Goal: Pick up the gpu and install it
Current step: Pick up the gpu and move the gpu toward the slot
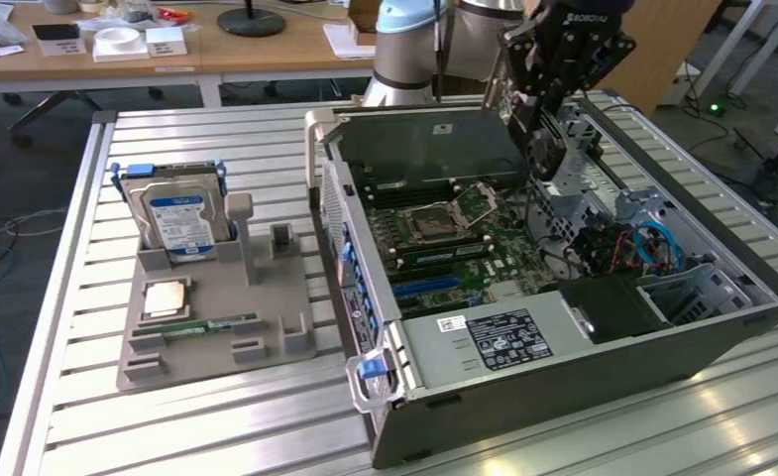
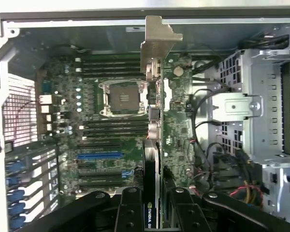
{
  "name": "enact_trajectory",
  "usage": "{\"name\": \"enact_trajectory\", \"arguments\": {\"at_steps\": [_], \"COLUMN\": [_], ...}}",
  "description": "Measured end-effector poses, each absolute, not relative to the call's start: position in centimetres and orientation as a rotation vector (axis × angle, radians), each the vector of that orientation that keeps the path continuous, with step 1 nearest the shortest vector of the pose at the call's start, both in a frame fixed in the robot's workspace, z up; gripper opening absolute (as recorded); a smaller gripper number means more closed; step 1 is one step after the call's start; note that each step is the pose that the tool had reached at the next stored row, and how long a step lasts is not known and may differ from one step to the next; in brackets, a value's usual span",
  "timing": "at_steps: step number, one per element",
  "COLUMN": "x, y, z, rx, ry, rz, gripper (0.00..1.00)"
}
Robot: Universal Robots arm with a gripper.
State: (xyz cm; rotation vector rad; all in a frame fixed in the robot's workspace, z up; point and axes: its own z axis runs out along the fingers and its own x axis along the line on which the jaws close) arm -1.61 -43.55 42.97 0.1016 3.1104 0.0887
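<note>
We have the claw (image 2: 154, 200) clamped on the gpu (image 2: 153, 145), card hanging edge-on straight below it over the motherboard (image 2: 183, 130) in the open case (image 1: 601, 377), so install step, not seated yet; we reckon next needs its edge squared to a slot underneath.

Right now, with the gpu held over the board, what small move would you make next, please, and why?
Probably rotate the wrist toward lining up, before any descent. The gripper holds the gpu above the motherboard, and in the wrist view it seems to run crosswise to the blue slot, not along it.
</note>
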Motion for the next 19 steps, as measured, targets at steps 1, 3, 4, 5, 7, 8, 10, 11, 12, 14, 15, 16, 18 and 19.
{"name": "enact_trajectory", "arguments": {"at_steps": [1,3,4,5,7,8,10,11,12,14,15,16,18,19], "x": [-1.2,-0.3,0.1,0.5,1.3,1.7,2.5,2.9,3.3,3.9,4.0,4.0,4.0,4.0], "y": [-43.5,-43.5,-43.5,-43.5,-43.5,-43.5,-43.5,-43.5,-43.5,-43.4,-43.4,-43.4,-43.4,-43.4], "z": [43.0,43.0,43.0,43.0,43.0,43.0,43.0,42.9,42.9,42.9,42.9,42.9,42.9,42.9], "rx": [0.102,0.101,0.102,0.101,0.102,0.102,0.101,0.102,0.101,0.102,0.101,0.101,0.101,0.102], "ry": [3.11,3.11,3.11,3.11,3.11,3.11,3.11,3.11,3.11,3.11,3.111,3.111,3.11,3.11], "rz": [0.089,0.089,0.089,0.089,0.089,0.088,0.088,0.089,0.089,0.089,0.089,0.089,0.089,0.089], "gripper": [0.26,0.26,0.26,0.26,0.26,0.26,0.26,0.26,0.26,0.26,0.26,0.26,0.26,0.26]}}
